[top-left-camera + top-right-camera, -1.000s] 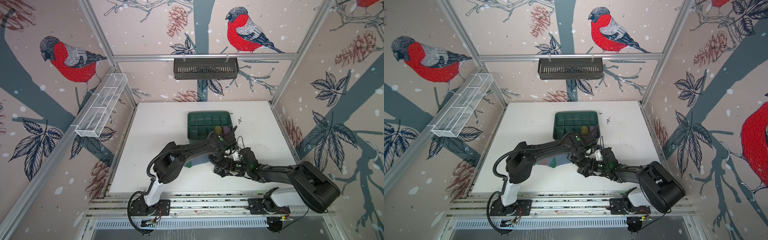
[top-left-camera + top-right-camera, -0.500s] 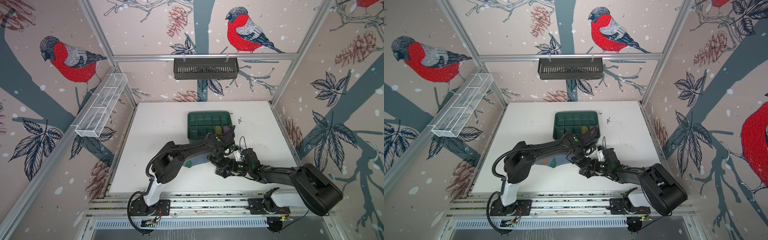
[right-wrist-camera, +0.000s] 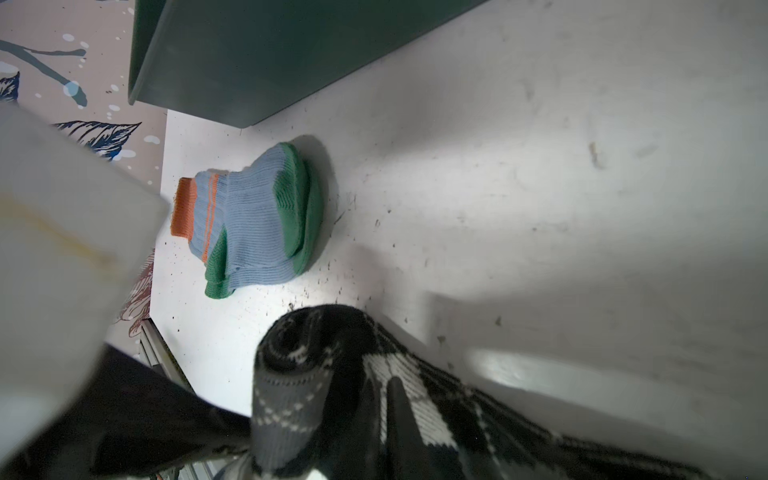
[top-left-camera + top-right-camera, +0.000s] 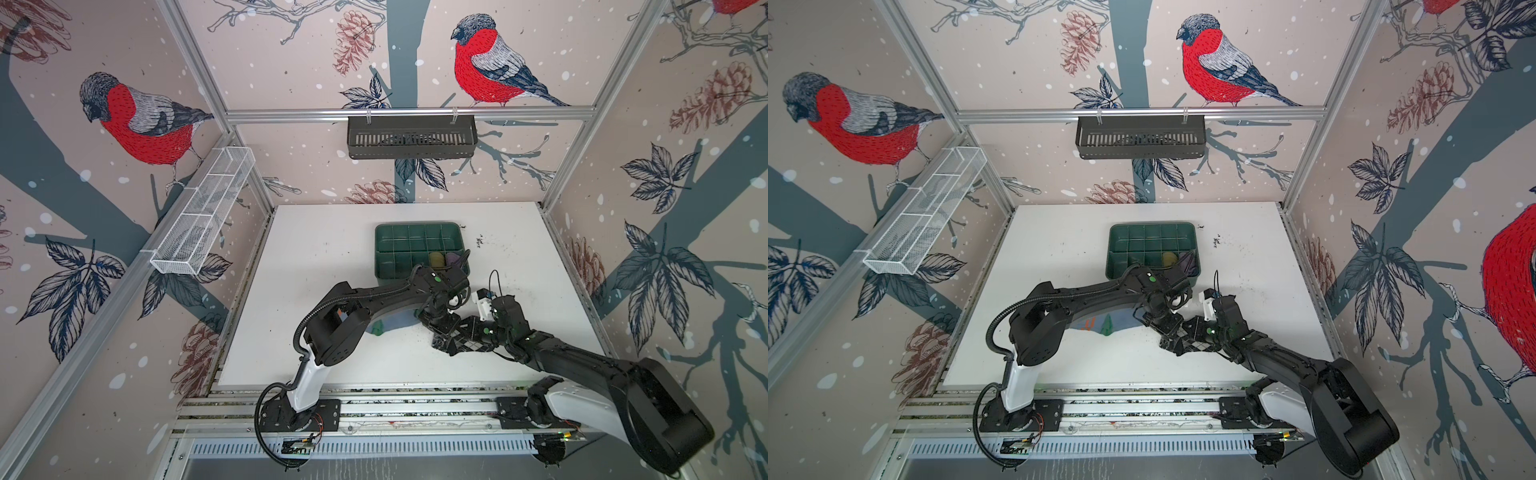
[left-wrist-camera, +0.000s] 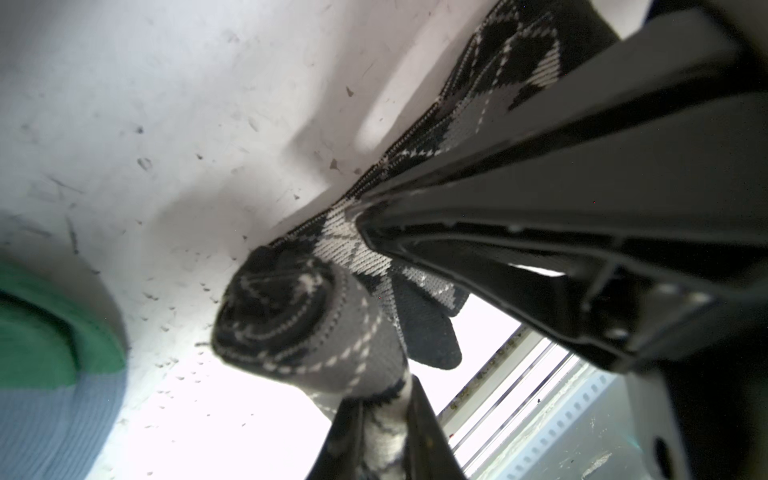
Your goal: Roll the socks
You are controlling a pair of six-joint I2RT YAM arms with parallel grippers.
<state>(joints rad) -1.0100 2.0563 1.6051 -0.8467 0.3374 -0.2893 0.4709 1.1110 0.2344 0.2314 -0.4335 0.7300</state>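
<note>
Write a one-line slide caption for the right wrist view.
Partly rolled argyle sock up close; light blue sock lies beyond, near the green tray.

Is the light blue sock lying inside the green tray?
No, the light blue sock lies on the white table, outside the green tray.

Your green tray [image 4: 417, 225] is sitting far-centre on the desk [image 4: 328, 266], holding an olive-yellow roll [image 4: 436, 259] beside a purple roll [image 4: 454, 260].
</note>
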